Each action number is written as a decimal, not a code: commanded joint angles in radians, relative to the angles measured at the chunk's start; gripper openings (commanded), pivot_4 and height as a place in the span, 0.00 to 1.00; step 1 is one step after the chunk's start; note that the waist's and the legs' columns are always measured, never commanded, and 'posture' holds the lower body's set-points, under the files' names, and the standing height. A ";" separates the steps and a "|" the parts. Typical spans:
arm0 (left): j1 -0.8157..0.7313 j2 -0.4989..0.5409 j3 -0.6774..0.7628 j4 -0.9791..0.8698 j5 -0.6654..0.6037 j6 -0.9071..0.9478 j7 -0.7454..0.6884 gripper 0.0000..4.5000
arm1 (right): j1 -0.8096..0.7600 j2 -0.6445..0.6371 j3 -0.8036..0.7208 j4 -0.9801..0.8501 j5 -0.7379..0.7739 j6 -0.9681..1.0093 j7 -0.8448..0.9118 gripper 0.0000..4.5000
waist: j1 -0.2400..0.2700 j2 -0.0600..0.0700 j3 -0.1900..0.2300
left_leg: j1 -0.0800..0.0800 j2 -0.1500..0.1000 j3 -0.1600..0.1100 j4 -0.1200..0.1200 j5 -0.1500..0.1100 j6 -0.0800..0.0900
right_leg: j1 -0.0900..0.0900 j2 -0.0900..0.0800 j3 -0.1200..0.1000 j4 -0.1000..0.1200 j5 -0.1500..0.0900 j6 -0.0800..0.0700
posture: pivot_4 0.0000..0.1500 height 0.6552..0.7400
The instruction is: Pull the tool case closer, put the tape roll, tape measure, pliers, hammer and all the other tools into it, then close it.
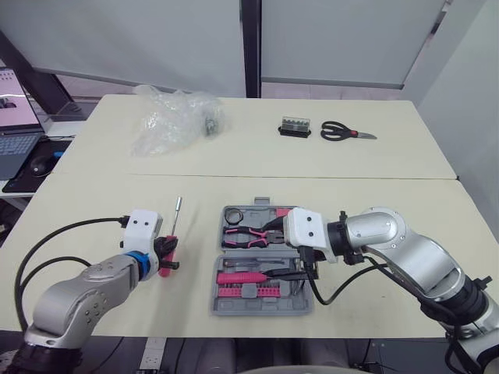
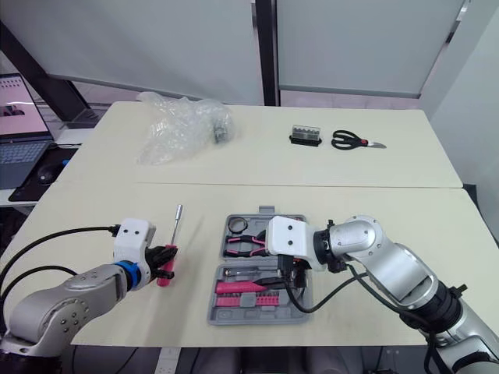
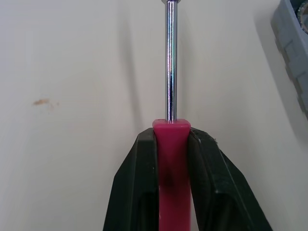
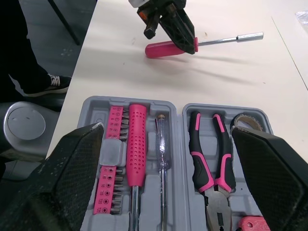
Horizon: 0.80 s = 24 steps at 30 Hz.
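Two tabletops (image 1: 366,187) butted together, seam running left to right. The tool case (image 1: 261,306), grey, lies open and flat at the near edge, about centre.

Left gripper (image 1: 168,255): just left of the case. Both black fingers (image 3: 139,183) are clamped on the pink handle of a screwdriver (image 3: 170,77), one on each side. The chrome shaft points toward the far side, roughly parallel to the case's left wall and apart from it. Whether the handle rests on the table or is raised cannot be told.

Right gripper (image 4: 166,130): over the right part of the case. Its fingers (image 4: 72,173) are spread wide and grip nothing.

Contents of the case, per the right wrist view:
- pliers (image 4: 211,186), pink and black grips
- tape roll (image 4: 246,116), beside the pliers
- tester screwdriver (image 4: 162,154), clear body
- hammer with pink dotted handle (image 4: 136,144)
- pink bit strips (image 4: 109,183) along the outer wall

Far tabletop: black-handled scissors (image 1: 343,132) at right, a small black box (image 1: 295,127) just to their left, a crumpled clear plastic bag (image 1: 171,117) at left. None of these touch the case.

A laptop (image 1: 15,128) sits on a separate desk at far left.
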 commanded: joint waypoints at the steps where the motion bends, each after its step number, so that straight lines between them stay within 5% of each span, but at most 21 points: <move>1: -0.037 -0.051 -0.010 0.057 0.082 0.007 -0.002 0.10 | -0.015 0.008 -0.004 -0.010 -0.009 -0.021 0.000 1.00 | 0.001 0.000 0.000 | 0.000 0.000 0.000 0.000 0.000 0.000 | 0.000 0.000 0.000 0.000 0.000 0.000 | 1.00 1.00; 16: -0.089 -0.169 0.037 0.162 0.224 0.087 -0.102 0.10 | -0.014 0.046 -0.003 0.027 -0.064 -0.060 -0.023 1.00 | 0.000 0.011 -0.006 | 0.004 -0.001 0.000 -0.001 0.000 0.000 | 0.005 -0.001 0.000 -0.002 0.000 0.000 | 1.00 1.00; 24: -0.058 -0.178 0.117 0.038 0.201 0.231 -0.138 0.10 | -0.009 0.059 -0.001 0.018 -0.064 -0.043 -0.022 1.00 | -0.006 0.010 -0.006 | 0.004 -0.001 0.000 -0.001 0.000 0.000 | 0.005 -0.001 0.000 -0.003 0.000 0.000 | 1.00 1.00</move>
